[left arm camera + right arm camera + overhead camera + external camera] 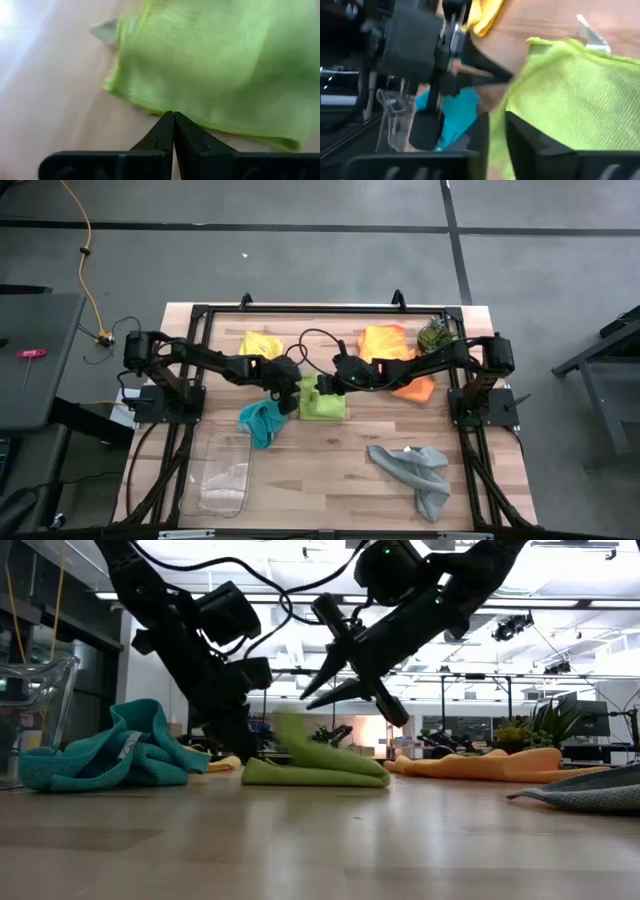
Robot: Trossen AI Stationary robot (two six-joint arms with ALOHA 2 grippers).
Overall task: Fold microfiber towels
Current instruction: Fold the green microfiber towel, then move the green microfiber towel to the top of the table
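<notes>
Lime towel (323, 399) lies folded mid-surface (330, 470), one edge lifted in the low view; left end effector (173, 131) is closed, empty, tips down at the towel's left edge. Right end effector (338, 670) hangs just above the lime towel, fingers parted, nothing visibly held. Teal towel (262, 421) is bunched just left of the lime one, yellow towel (262, 343) and orange towel (398, 355) sit at the back, grey towel (415, 475) front right, clear tray (222, 475) front left.
</notes>
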